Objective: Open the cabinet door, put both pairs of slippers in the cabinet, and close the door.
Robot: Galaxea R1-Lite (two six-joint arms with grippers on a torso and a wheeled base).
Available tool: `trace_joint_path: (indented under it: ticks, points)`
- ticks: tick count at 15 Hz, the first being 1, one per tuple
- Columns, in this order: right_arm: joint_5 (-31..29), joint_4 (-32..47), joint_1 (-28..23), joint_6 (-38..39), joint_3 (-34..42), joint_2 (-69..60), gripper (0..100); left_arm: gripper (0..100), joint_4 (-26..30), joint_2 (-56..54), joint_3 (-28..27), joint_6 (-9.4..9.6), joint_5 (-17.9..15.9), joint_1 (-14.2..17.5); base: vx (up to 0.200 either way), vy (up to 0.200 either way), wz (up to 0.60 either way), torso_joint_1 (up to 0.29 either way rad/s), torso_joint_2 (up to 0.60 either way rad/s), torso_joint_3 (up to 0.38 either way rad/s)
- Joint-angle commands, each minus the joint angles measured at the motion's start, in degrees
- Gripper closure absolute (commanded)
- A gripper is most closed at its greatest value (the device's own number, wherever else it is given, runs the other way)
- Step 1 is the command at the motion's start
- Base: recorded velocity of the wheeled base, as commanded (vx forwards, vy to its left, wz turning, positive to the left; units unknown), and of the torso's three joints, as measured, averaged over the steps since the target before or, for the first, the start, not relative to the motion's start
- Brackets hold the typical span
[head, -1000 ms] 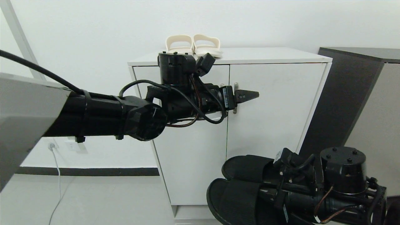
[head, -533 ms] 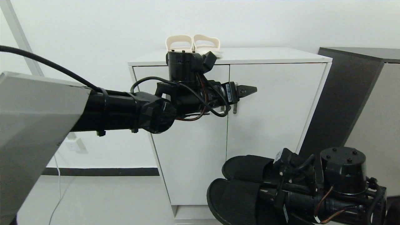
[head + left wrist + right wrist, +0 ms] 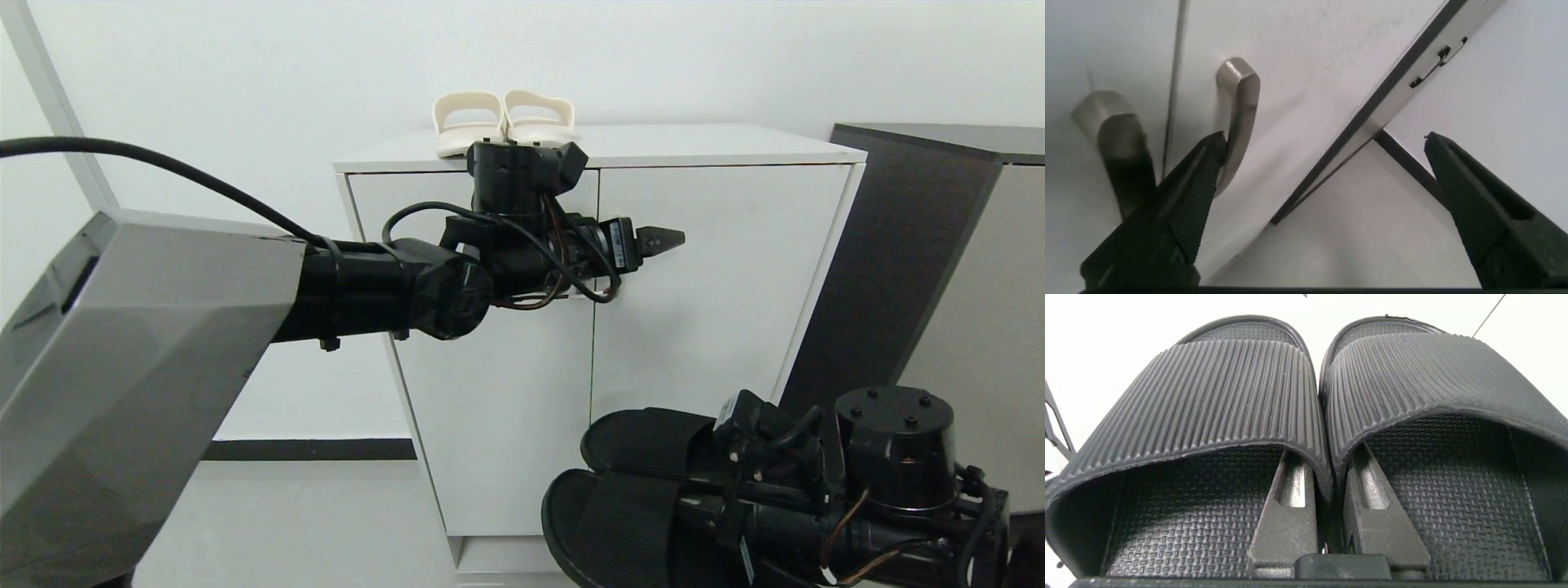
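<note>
The white cabinet [image 3: 718,269] stands with both doors shut. A cream pair of slippers [image 3: 502,118] rests on its top. My left gripper [image 3: 661,239] hovers at the seam between the doors, at handle height. In the left wrist view it [image 3: 1323,139] is open, and one metal handle [image 3: 1239,114] lies just beside the tip of one finger [image 3: 1167,229]; the second handle [image 3: 1114,139] sits beyond the seam. Low in front of the cabinet, my right gripper [image 3: 1328,457] is shut on the black slippers [image 3: 637,482], pinching the two touching inner walls [image 3: 1323,416].
A dark grey cabinet [image 3: 898,245] stands close against the white one's right side. A white wall with a black baseboard [image 3: 310,449] lies to the left, above open grey floor [image 3: 286,531].
My left arm has pushed forward and to the right, toward the doors, and its gripper now covers the handles in the head view. The right arm and black slippers have held still.
</note>
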Motion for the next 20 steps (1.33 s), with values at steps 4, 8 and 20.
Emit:
trace_joint_path:
  ticks: [4,8,20]
  points:
    - [0.21,-0.03,0.11,-0.12,0.56,0.11,100,100,0.16,0.80,-0.49,-0.10,0.12,0.09,0.000,0.000,0.00,0.000,0.00,0.000]
    - [3.20,-0.03,0.73,-0.12,1.97,-0.85,100,100,-0.10,-2.19,4.08,-0.01,0.12,0.00,0.000,0.000,0.00,0.000,0.00,0.000]
    - [5.31,0.06,4.77,-0.21,3.72,-1.47,100,100,-10.47,-19.76,30.27,1.30,1.79,-3.17,0.000,0.000,0.00,0.000,0.00,0.000]
